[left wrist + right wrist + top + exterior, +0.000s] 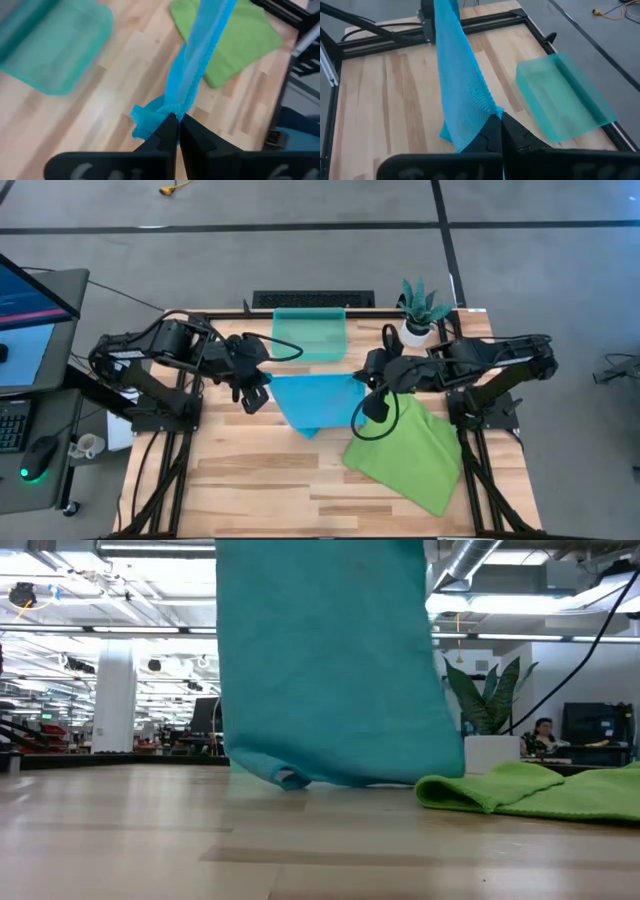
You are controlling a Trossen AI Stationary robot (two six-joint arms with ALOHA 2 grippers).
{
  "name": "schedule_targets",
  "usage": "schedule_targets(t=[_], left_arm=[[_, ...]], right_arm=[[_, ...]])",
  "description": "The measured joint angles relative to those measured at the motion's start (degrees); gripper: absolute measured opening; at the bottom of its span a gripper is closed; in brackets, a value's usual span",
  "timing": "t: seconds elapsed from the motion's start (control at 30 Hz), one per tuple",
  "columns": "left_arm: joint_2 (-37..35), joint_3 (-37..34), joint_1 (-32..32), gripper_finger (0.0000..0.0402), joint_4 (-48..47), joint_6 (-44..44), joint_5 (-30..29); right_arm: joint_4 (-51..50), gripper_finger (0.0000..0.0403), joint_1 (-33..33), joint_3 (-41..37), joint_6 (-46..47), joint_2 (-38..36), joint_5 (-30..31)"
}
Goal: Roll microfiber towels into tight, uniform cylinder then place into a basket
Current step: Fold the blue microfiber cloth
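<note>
Holding the blue towel (315, 402) up between them, both grippers are pinched shut on its upper edge: the left gripper (176, 131) has one top corner bunched between its pressed-together fingers, and the right gripper (499, 131) clamps the opposite corner the same way. The cloth hangs down from the two grips like a curtain, and in the low view its bottom hem looks to be just touching the table (260, 480), slightly curled at one end. The green towel (410, 455) lies spread flat on the wood, below and just beside the right gripper, with one edge close to the hanging blue cloth. The basket (309, 334) sits on the far side of both grippers, near the table's back edge, and appears to hold nothing yet. The step in hand seems to be laying the blue towel out flat so it can be rolled. To do that well, both grips should probably stay level and equally taut so the top edge stays straight, then lower together while drawing away from the hem so the cloth unfolds without creases. Setting it down clear of the green towel would help, since an overlap could catch in the roll. A wrinkled or skewed lay would likely give a loose, uneven cylinder.
</note>
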Motion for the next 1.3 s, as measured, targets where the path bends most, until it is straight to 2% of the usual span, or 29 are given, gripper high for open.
schedule_targets(t=[0.37,0.57,0.73,0.93,1.13,1.2,1.3], left_arm=[[0.0,0.0,0.0,0.0086,-0.3,8.3,-0.9],[2.7,-0.7,-0.5,0.009,0.8,14.0,-2.4],[8.7,-2.4,-1.1,0.0091,2.2,20.7,-3.3],[12.8,-6.1,-1.2,0.0091,9.8,27.5,-3.4],[11.6,-11.5,-2.3,0.0087,12.5,27.7,-1.7],[9.6,-15.3,-3.2,0.0085,14.8,26.9,-2.1],[5.3,-24.8,-4.1,0.0083,24.7,25.7,-2.7]], right_arm=[[-0.6,0.0005,0.1,0.0,0.1,0.0,-0.2],[-0.7,0.0005,0.0,0.0,0.2,0.0,-0.4],[-2.9,0.0005,0.0,0.0,0.9,0.0,-0.4],[-6.5,0.0005,0.0,0.0,3.8,0.0,-0.4],[-10.8,0.0006,1.5,0.0,6.2,0.0,-0.4],[-10.7,0.0006,2.1,0.0,6.2,0.0,-0.4],[-10.8,0.0006,2.8,0.0,6.2,0.0,-0.4]])
